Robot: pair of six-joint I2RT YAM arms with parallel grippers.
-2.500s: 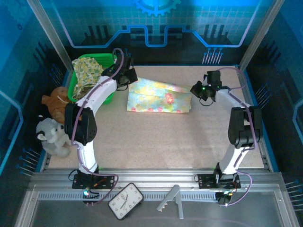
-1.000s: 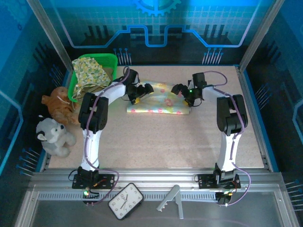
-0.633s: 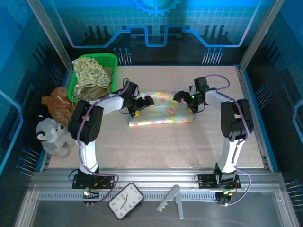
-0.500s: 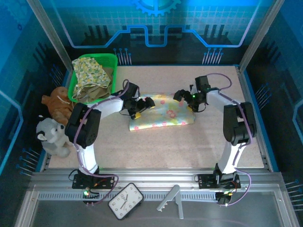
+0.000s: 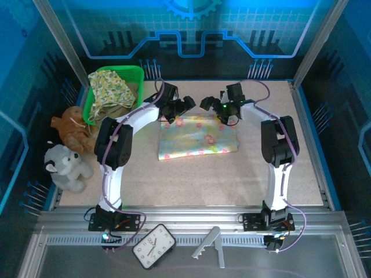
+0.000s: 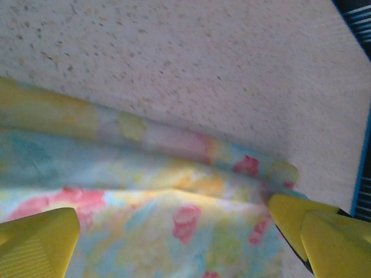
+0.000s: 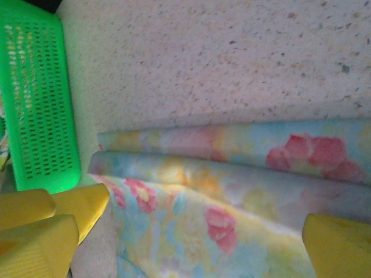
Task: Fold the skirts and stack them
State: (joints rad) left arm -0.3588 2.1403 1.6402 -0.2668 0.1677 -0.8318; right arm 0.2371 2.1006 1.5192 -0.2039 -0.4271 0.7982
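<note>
Pastel patchwork skirt [image 5: 198,138] lies folded and flat on the counter [image 5: 232,174], centre of frame. Left hand [image 5: 181,106] and right hand [image 5: 210,105] both spread wide, gripping nothing, facing each other at the skirt's upper edge. Floral skirt [image 5: 110,87] heaped in green basket [image 5: 138,74], upper left.

Pastel patchwork skirt [image 5: 197,138] with seemingly pink flowers; yellow-green floral skirt [image 5: 110,87]; green basket [image 5: 137,74].
</note>
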